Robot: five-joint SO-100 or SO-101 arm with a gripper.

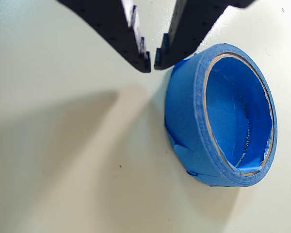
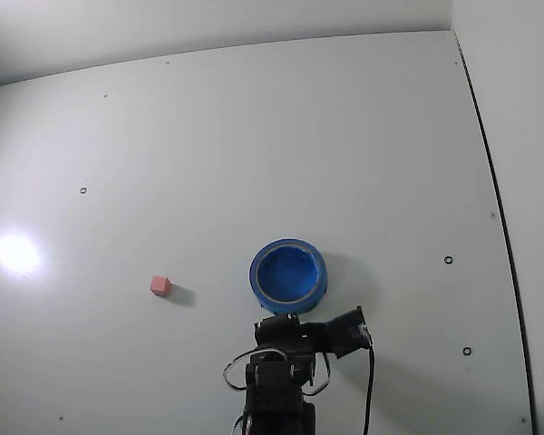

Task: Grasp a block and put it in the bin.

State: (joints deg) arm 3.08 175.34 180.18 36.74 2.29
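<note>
The blue bin (image 1: pixel 218 121) lies right of centre in the wrist view, its deep blue inside empty. In the fixed view the bin (image 2: pixel 288 275) sits on the white table just beyond the arm. My gripper (image 1: pixel 152 60) comes in from the top of the wrist view with black fingertips nearly touching, shut and holding nothing, just left of the bin's rim. In the fixed view the gripper (image 2: pixel 288 319) is right at the bin's near edge. The pink-red block (image 2: pixel 160 286) rests on the table left of the bin, well away from the gripper. It is out of the wrist view.
The white table (image 2: pixel 254 136) has several small dark screw holes and a bright light glare (image 2: pixel 15 253) at left. A dark seam (image 2: pixel 490 181) runs along the right side. The arm's base and cables (image 2: pixel 281 381) fill the bottom centre.
</note>
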